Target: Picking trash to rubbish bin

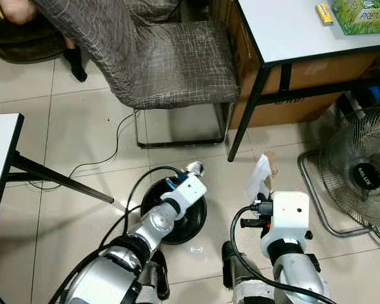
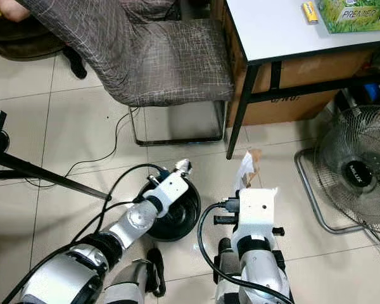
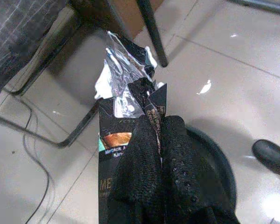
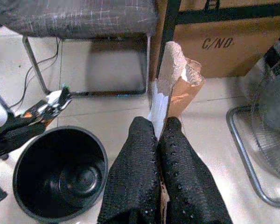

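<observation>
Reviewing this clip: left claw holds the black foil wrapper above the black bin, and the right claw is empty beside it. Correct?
Not quite. The right claw is not empty: the right wrist view shows it shut on a torn paper scrap. The rest stands: the left claw holds the black foil wrapper above the black bin.

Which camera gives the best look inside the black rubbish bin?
The right wrist view: the rubbish bin shows from above, its open mouth and bare bottom visible. In the eye views the left arm covers much of it; the left wrist view catches just part of its rim.
</observation>
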Available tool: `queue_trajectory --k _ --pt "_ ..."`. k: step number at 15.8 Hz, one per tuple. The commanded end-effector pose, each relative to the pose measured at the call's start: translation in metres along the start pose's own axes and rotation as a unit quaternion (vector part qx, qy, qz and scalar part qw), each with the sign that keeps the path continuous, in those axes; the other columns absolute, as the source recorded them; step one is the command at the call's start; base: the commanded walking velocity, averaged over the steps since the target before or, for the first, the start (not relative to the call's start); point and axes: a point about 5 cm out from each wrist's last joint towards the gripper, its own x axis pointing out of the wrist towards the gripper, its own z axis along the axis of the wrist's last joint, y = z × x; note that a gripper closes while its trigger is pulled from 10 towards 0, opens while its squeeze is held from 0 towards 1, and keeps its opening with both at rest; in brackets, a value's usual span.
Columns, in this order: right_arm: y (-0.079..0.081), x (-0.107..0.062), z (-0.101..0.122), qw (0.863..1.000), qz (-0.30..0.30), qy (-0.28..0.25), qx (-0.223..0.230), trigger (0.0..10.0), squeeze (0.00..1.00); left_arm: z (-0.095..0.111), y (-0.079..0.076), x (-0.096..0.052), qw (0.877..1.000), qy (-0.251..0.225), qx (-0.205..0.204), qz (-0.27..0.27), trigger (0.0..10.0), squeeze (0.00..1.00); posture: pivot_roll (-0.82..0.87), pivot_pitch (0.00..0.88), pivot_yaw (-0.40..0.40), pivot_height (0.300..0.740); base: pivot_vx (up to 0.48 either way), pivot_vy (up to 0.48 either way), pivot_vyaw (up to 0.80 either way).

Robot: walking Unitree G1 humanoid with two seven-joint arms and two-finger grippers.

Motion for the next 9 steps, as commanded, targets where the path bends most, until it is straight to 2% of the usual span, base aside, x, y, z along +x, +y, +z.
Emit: queue_trajectory --k 1,3,5,7,9 --pt "-0.001 -0.003 -0.001 1.0 -0.002 0.007 -0.003 10.0 0.0 -0.01 0.002 -0.003 1.0 0.024 0.0 0.007 3.3 0.0 -0.22 0.344 0.027 0.74 0.0 0.0 0.0" --pt "-0.003 -0.003 -0.001 1.0 -0.004 0.006 -0.005 10.0 0.0 -0.011 0.01 -0.003 1.0 0.025 -0.006 0.017 3.0 0.0 -0.22 0.343 0.027 0.74 0.0 0.0 0.0" --pt "-0.003 -0.002 0.0 1.0 -0.002 0.0 -0.007 10.0 0.0 -0.015 0.019 -0.005 0.999 0.028 -0.014 0.028 3.3 0.0 -0.21 0.341 0.025 0.74 0.0 0.0 0.0" --pt "0.0 -0.001 0.004 1.0 0.01 -0.015 -0.006 10.0 0.0 -0.016 0.021 -0.006 0.999 0.026 -0.035 0.02 3.6 0.0 -0.19 0.34 0.022 0.74 0.0 0.0 0.0" --pt "0.002 0.0 0.006 1.0 0.019 -0.024 -0.006 10.0 0.0 -0.015 0.019 -0.007 0.998 0.012 -0.055 -0.003 3.5 0.0 -0.19 0.338 0.02 0.74 0.0 0.0 0.0"
